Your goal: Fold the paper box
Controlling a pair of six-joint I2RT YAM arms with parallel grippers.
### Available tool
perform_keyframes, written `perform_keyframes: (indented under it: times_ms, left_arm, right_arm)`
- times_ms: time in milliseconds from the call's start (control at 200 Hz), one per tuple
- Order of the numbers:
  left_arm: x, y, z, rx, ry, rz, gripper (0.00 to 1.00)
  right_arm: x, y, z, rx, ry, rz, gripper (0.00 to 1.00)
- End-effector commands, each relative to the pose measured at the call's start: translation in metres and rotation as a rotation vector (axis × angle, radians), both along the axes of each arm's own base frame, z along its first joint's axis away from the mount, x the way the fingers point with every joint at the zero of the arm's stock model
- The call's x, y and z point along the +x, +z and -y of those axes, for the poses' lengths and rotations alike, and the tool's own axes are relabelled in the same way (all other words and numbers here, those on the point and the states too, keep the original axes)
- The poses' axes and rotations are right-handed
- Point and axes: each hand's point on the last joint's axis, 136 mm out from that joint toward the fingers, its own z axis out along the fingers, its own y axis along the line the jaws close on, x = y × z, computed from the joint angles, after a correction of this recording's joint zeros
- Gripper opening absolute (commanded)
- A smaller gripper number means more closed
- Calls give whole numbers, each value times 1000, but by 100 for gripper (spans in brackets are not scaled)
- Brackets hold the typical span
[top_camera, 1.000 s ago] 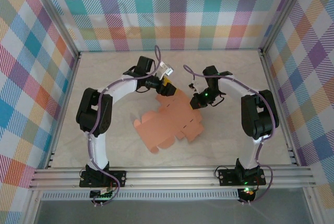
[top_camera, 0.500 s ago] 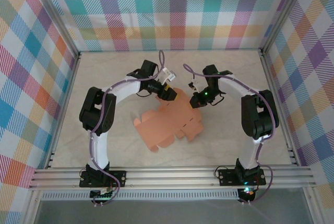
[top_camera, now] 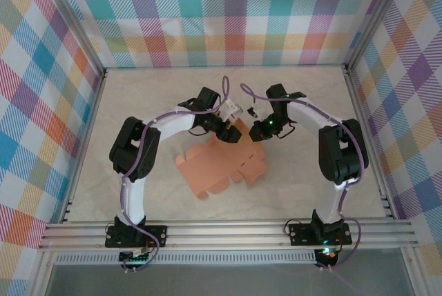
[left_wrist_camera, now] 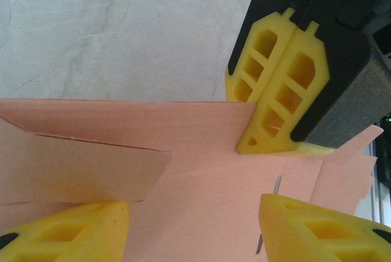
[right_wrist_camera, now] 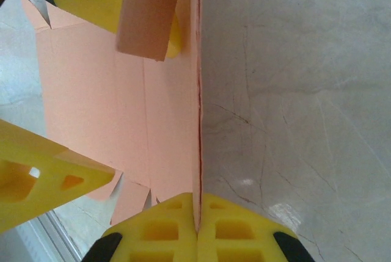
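Observation:
The paper box [top_camera: 217,166] is a flat salmon-orange die-cut sheet on the table between the two arms. My right gripper [top_camera: 257,133] is shut on its far edge, which stands as a thin upright wall [right_wrist_camera: 197,121] between the pressed yellow fingers [right_wrist_camera: 241,234]. My left gripper [top_camera: 233,130] is right beside it, open, its fingers [left_wrist_camera: 67,231] apart over the sheet [left_wrist_camera: 201,152]. A small raised flap [left_wrist_camera: 79,170] leans by the left finger. The right gripper's shut fingers [left_wrist_camera: 275,97] bite the sheet's edge just ahead.
The pale marbled table [top_camera: 159,103] is ringed by plaid walls. A metal rail [top_camera: 228,230] runs along the near edge by the arm bases. Both grippers work within a few centimetres of each other at the sheet's far side.
My left gripper has moved right, toward the right gripper and onto the sheet's far edge, and its jaws have narrowed. The right gripper has kept its hold in place.

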Motion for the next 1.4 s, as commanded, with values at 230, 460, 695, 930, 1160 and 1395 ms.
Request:
perform_keyframes:
  times_ms: [230, 460, 695, 930, 1160, 1395]
  left_arm:
    - [15, 40, -27, -45, 111, 128, 64]
    - [56, 53, -55, -84, 309, 152, 65]
    - [82, 38, -51, -69, 377, 142, 64]
    - [59, 44, -19, -133, 242, 80, 47]
    - [39, 35, 2, -129, 163, 32, 43]
    - [42, 67, -6, -200, 207, 58, 49]
  right_arm:
    - [3, 3, -3, -5, -6, 5, 0]
    - [3, 5, -5, 6, -7, 0, 0]
    - [0, 9, -5, 10, -7, -1, 0]
    - [1, 8, -4, 2, -10, -1, 0]
    - [5, 8, -7, 8, -18, -6, 0]
    - [15, -2, 17, -164, -63, 47, 0]
